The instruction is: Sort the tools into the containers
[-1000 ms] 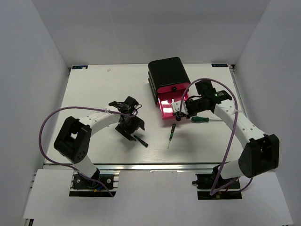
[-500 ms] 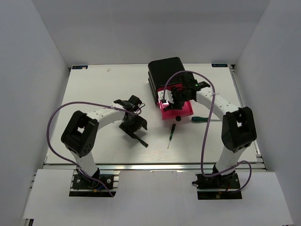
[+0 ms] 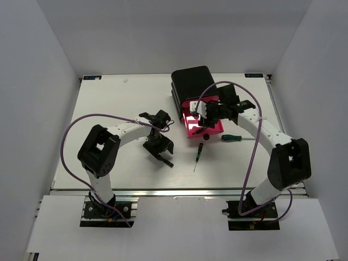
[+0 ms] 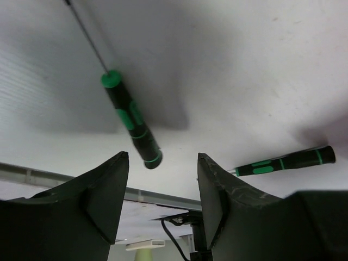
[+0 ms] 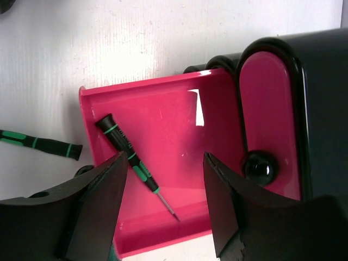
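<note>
The black box (image 3: 191,82) holds pink drawers; the bottom pink drawer (image 3: 217,129) is pulled out. My right gripper (image 3: 204,120) hovers open over it. In the right wrist view a thin black-and-green screwdriver (image 5: 126,148) lies loose in the open drawer (image 5: 179,119), under the open right gripper (image 5: 163,157). My left gripper (image 3: 160,150) is open, low over the table beside a thin screwdriver (image 3: 165,162). The left wrist view shows the open left gripper (image 4: 163,157) and two thin screwdrivers (image 4: 130,120) (image 4: 285,162) on the table. Another thin screwdriver (image 3: 199,152) and the larger green-handled screwdriver (image 3: 231,137) lie near the drawer. No wrench shows.
A closed pink drawer with a round black knob (image 5: 260,167) sits above the open one. Another thin screwdriver (image 5: 41,143) lies on the white table left of the drawer. The table's near metal rail (image 4: 49,175) runs behind the left fingers.
My right gripper swung from beside the drawer to over it, then drew back slightly right. My left gripper shifted a little right and nearer. The tools on the table have not moved.
</note>
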`<state>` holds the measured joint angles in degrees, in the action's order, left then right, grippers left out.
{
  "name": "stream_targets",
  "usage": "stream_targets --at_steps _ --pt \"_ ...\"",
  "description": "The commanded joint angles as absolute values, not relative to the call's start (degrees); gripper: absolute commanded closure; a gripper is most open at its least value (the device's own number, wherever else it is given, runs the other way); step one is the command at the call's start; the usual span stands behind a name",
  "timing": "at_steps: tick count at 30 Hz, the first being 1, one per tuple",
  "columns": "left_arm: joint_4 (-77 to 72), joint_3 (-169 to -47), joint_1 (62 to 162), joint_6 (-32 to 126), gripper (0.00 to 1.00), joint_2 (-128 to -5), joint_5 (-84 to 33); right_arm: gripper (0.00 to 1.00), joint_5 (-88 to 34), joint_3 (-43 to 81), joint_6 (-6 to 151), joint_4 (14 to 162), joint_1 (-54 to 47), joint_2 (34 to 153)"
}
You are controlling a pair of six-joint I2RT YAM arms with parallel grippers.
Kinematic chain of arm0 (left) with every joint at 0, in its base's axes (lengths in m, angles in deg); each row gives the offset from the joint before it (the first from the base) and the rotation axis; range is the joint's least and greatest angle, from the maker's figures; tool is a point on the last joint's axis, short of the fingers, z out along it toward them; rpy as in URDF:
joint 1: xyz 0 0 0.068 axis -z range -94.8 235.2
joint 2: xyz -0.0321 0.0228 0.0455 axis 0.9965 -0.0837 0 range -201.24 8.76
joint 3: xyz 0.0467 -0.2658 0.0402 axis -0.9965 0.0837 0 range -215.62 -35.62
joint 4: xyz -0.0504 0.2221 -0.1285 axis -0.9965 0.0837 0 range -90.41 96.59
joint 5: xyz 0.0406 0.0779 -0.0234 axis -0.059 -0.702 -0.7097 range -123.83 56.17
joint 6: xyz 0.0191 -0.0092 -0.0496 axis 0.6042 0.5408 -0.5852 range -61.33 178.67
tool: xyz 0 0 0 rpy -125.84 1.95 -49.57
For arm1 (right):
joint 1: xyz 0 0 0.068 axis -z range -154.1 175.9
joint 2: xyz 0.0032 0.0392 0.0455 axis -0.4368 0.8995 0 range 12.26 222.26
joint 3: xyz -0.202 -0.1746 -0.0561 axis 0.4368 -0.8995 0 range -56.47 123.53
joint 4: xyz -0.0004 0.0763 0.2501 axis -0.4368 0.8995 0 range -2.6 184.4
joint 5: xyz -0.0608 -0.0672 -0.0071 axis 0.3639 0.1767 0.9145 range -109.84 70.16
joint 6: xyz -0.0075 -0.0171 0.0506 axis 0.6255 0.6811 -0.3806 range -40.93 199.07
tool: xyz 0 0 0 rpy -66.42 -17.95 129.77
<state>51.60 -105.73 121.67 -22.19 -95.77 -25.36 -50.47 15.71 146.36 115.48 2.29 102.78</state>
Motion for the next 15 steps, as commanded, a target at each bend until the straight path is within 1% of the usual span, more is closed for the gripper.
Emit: stream_targets --at_steps 1,3,6,9,15 --pt "54.43 -105.49 121.67 -22.10 0.36 -92.67 -26.01 0.37 -52.45 13.67 142.27 112.54 3.14 99.54" --pt "55.14 -105.49 121.67 -22.19 0.37 -92.31 -26.62 0.36 -52.71 12.44 142.00 112.54 3.49 98.40" --pt "56.02 -105.58 121.85 -22.36 0.42 -91.61 -27.42 0.36 -53.15 10.86 141.65 112.63 3.58 97.26" --pt "55.05 -104.61 121.85 -22.37 0.42 -92.22 -26.20 0.36 -53.85 9.89 140.86 112.54 3.67 96.03" --pt "54.78 -107.68 121.85 -20.43 0.44 -99.42 -22.41 0.36 -54.91 8.22 138.14 111.57 3.67 92.87"
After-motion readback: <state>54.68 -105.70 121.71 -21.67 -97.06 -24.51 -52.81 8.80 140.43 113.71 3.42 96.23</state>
